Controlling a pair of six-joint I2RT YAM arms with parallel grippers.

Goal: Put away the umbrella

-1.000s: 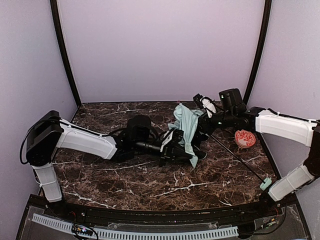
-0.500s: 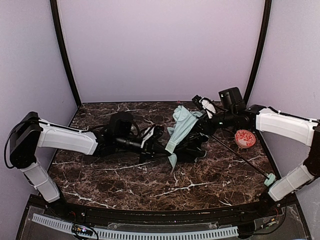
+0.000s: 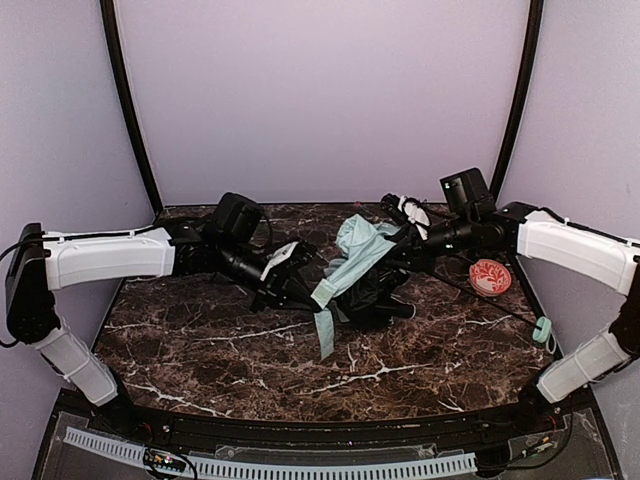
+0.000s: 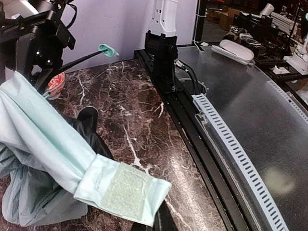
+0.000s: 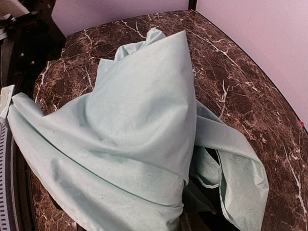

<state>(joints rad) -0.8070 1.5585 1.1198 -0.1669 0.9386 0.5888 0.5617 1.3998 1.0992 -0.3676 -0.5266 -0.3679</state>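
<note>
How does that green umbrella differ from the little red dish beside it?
The umbrella is pale green with black lining; the dish is red-and-white patterned. The umbrella is far bigger and sprawls crumpled mid-table; the dish is small, round and near the right edge. Both are on the marble table.

Work surface under me: table, dark brown marble look with white veining. Lavender back wall and side walls, plain and evenly lit. Two black posts run up from the back corners. Near edge: black rail, then a white slotted strip. Past it, from my left wrist, a glossy grey bench top with soft glare and cluttered benches behind.
</note>
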